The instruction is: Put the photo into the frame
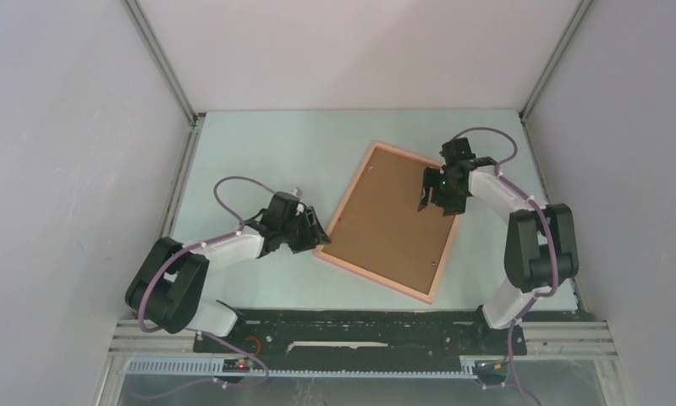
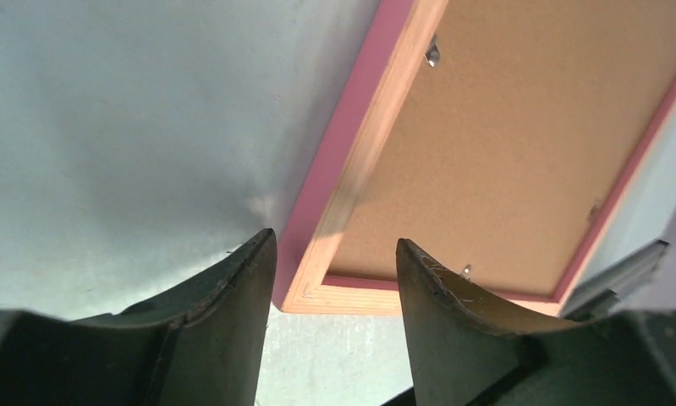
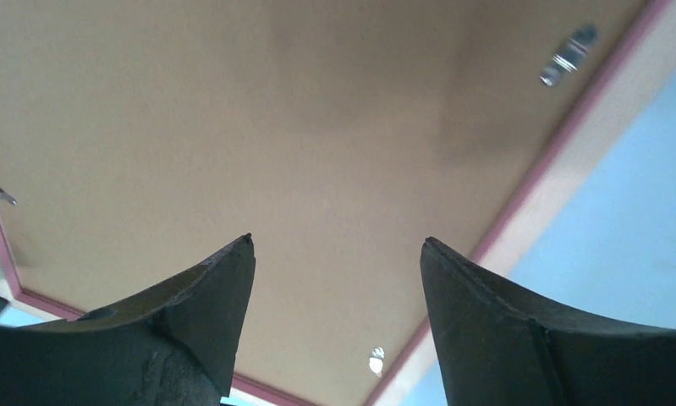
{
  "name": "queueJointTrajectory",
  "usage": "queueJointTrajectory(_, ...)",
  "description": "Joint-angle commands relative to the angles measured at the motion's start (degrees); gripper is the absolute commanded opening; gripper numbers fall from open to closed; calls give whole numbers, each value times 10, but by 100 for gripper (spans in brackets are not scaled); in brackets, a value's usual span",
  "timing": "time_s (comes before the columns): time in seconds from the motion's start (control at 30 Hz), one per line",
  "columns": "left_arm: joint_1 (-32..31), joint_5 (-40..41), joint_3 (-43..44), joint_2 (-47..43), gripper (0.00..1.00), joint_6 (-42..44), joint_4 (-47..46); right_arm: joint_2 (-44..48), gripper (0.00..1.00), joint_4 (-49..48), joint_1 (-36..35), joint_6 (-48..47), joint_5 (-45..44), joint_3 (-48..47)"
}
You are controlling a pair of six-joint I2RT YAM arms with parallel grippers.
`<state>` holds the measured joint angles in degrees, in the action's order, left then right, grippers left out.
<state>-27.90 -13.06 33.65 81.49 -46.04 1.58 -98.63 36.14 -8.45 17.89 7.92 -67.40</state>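
The frame (image 1: 372,276) lies flat and skewed on the table, back up, with a brown backing board (image 1: 393,220) filling its middle. The photo is hidden. My left gripper (image 1: 317,233) is at the frame's near-left corner. In the left wrist view the left gripper (image 2: 335,237) is open, with the frame's (image 2: 364,161) pink and wood corner showing between the fingers, untouched. My right gripper (image 1: 431,201) hovers over the board near the frame's right side. In the right wrist view the right gripper (image 3: 337,238) is open and empty above the board (image 3: 300,127), with the frame's rim (image 3: 554,186) to its right.
Small metal clips (image 3: 568,55) sit along the inside of the frame's rim, one near the left side (image 2: 433,52). The pale green table (image 1: 258,152) is boxed in by grey walls on three sides. Both arm bases stand at the near edge.
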Motion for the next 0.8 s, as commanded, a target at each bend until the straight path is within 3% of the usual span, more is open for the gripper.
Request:
queueJointTrajectory(0.0,-2,89,68,-30,60,83,117,88,81,79,14,-27,-97,-16)
queueJointTrajectory(0.2,9,67,172,29,67,127,179,82,82,37,118,-3,2,-14)
queueJointTrajectory(0.4,5,52,187,93,66,85,155,5,92,-11,130,115,-45,-47)
queueJointTrajectory(0.57,2,39,173,110,60,72,144,-39,81,-31,121,159,-97,-66)
queueJointTrajectory(0.77,2,35,165,103,59,74,138,-74,73,-30,113,133,-113,-74)
